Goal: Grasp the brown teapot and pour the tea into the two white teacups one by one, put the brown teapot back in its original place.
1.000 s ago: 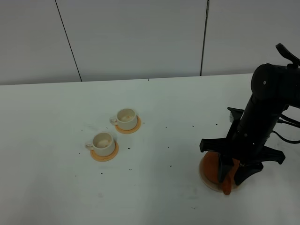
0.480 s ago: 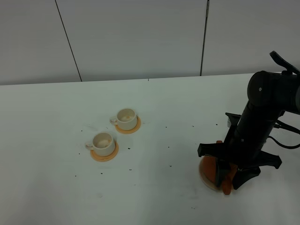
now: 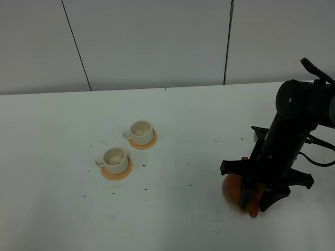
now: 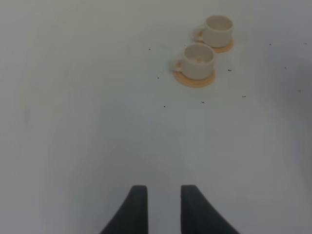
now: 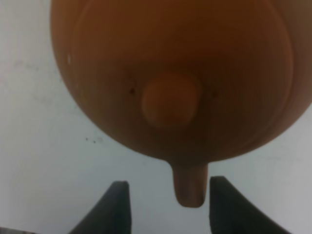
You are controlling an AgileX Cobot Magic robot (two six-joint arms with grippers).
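Hovering over the brown teapot [image 3: 237, 189] at lower right of the exterior high frame, the right gripper [image 5: 169, 189] points down with its jaws spread. Right wrist view: the loop handle [image 5: 190, 187] sits between the two fingertips [image 5: 119, 195], with a gap on each side, so no contact and nothing pinched. The lid knob [image 5: 171, 100] is blurry but visible. The teapot sits on the pale tan coaster [image 3: 229, 202], mostly hidden by the black arm. Two white teacups are left of centre, well apart from the teapot: the farther cup [image 3: 142, 132] and the nearer cup [image 3: 114, 157], each on its own orange coaster [image 3: 152, 141]. The left gripper [image 4: 163, 197] shows only in its wrist view, jaws parted and empty, above the bare white table [image 3: 183, 120].
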